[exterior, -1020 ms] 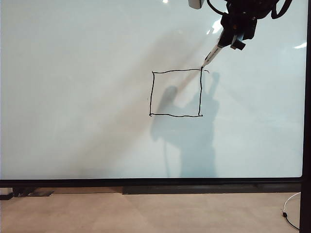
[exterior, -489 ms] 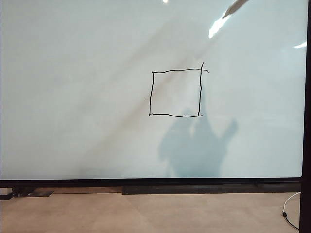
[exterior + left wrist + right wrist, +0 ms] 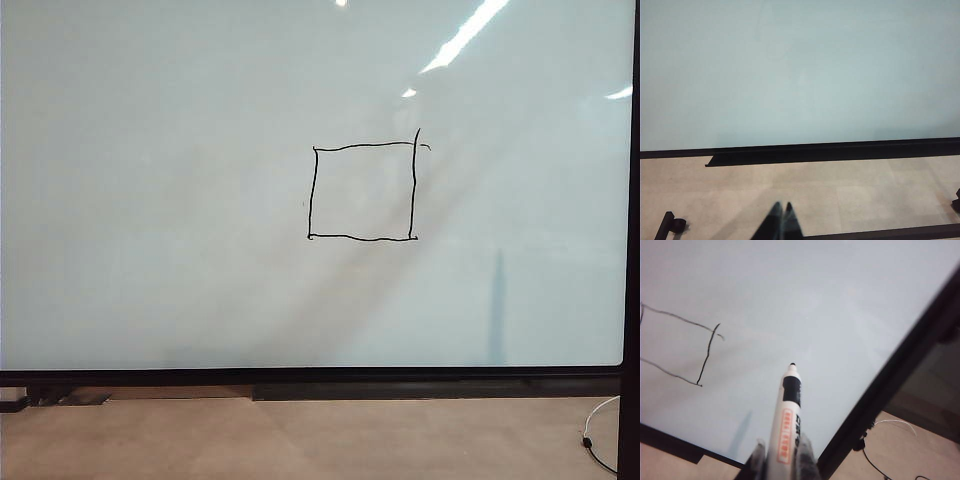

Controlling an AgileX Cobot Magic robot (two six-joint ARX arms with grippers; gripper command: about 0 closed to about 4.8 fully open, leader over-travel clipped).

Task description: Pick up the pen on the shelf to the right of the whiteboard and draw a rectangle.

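A pale tiled floor (image 3: 300, 440) runs beneath the whiteboard (image 3: 150, 200), whose black lower frame stands just above it; a thin white cable (image 3: 598, 440) loops across the floor below the whiteboard's lower right corner.

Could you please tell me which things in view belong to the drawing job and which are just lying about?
Part of the job:
- pen, held in the right gripper, off the board
- whiteboard
- rectangle, drawn closed

Lying about:
- left gripper, fingers together, idle over the floor
- white cable on the floor, lower right in the exterior view
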